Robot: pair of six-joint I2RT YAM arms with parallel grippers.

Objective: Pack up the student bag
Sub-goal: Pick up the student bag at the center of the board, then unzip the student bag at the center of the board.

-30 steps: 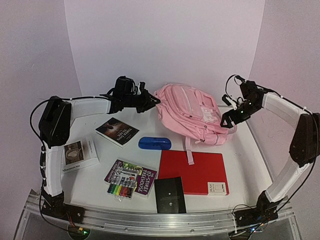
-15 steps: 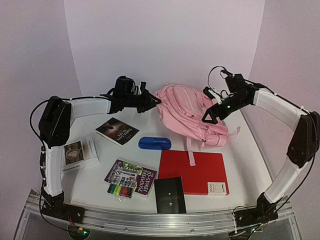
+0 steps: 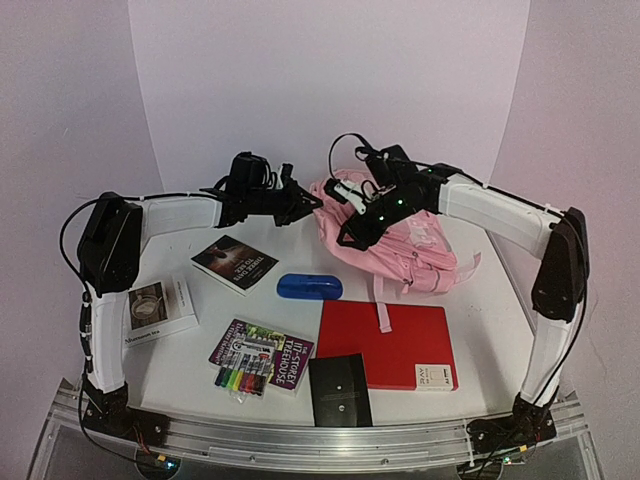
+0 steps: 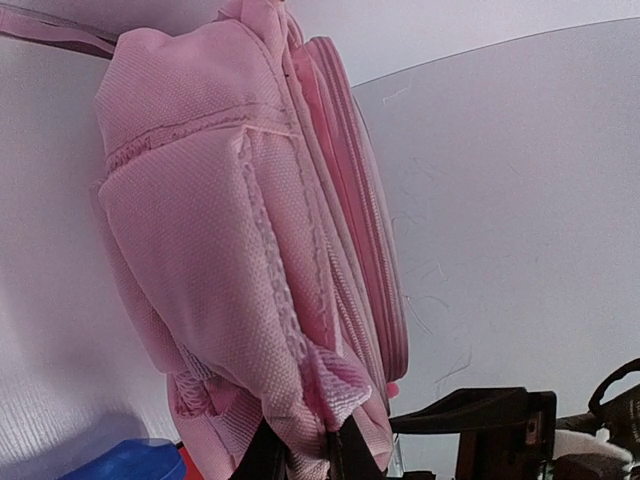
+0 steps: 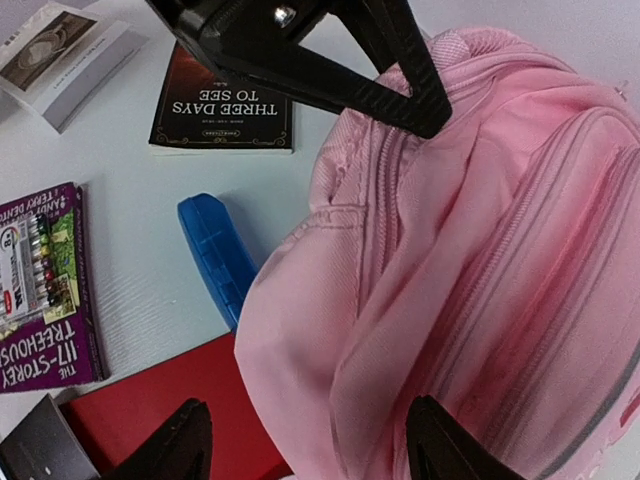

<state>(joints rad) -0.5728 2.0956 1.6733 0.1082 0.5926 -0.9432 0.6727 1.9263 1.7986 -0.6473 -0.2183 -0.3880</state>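
Note:
The student bag [image 3: 410, 240] is a large pink backpack lying at the back of the table. My left gripper [image 3: 312, 203] is shut on a fold of fabric at the bag's upper left corner; in the left wrist view its dark fingers [image 4: 305, 450] pinch the pink cloth [image 4: 220, 250]. My right gripper [image 3: 352, 228] hovers over the bag's left part, close to the left gripper. In the right wrist view its jaws [image 5: 305, 450] stand open, with a bulge of the bag [image 5: 480, 250] between them and untouched. The left gripper [image 5: 420, 110] shows at the top of that view.
A blue case [image 3: 309, 286] lies just in front of the bag. A red notebook [image 3: 390, 340] lies under one pink strap. Left of these are a dark book [image 3: 234, 263], a white box [image 3: 158, 308] and a purple book with markers [image 3: 262, 355]; a small black notebook [image 3: 340, 390] lies at the red notebook's front left corner.
My right arm has swung from the bag's right side across to its left part, and its jaws have narrowed somewhat. The left arm has held still with its grip on the bag.

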